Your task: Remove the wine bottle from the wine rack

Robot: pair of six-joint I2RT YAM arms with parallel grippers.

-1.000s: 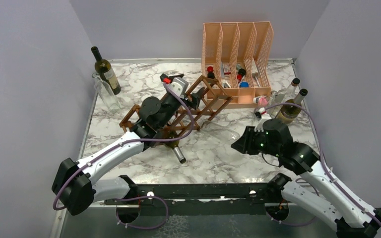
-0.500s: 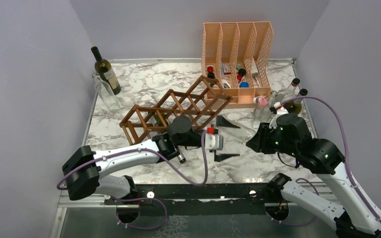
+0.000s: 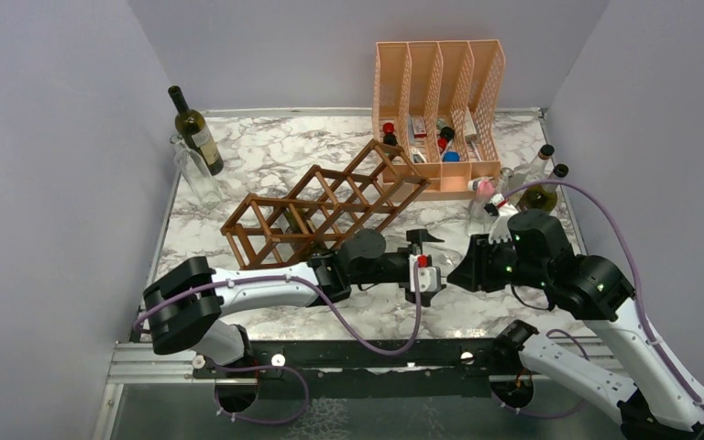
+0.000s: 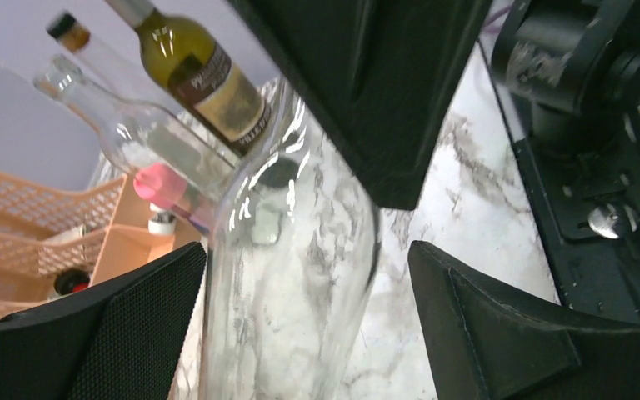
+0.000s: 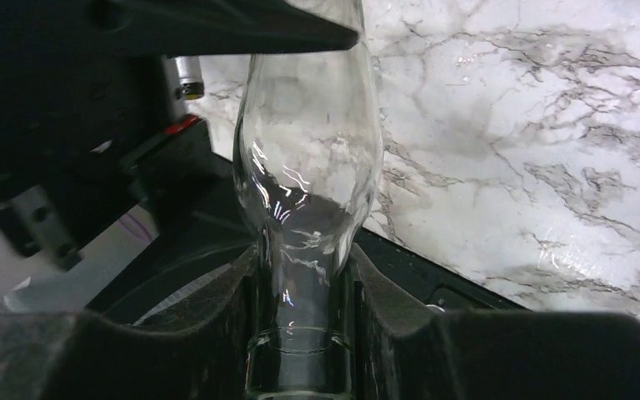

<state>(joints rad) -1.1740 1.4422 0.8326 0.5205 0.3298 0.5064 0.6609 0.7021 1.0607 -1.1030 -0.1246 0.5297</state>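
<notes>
The brown lattice wine rack [image 3: 330,197] lies slanted mid-table, with a dark bottle [image 3: 291,220] in its lower tier; that bottle's silver cap [image 5: 188,79] shows in the right wrist view. In front of the rack, off it, a clear glass bottle [image 3: 447,251] is held well above the marble. My right gripper [image 3: 469,270] [image 5: 304,258] is shut on its neck. My left gripper [image 3: 426,266] [image 4: 307,250] is open, and its fingers [image 4: 133,325] stand on either side of the bottle's body [image 4: 292,250] without touching it.
A peach mesh file organiser [image 3: 440,92] with small bottles stands at the back. A green wine bottle [image 3: 195,130] and a clear one [image 3: 194,174] lean at the back left. More bottles [image 3: 541,192] cluster by the right wall.
My left arm has swung from over the rack to the front right, and its open fingers now flank the clear bottle. My right gripper shifted slightly and stays shut.
</notes>
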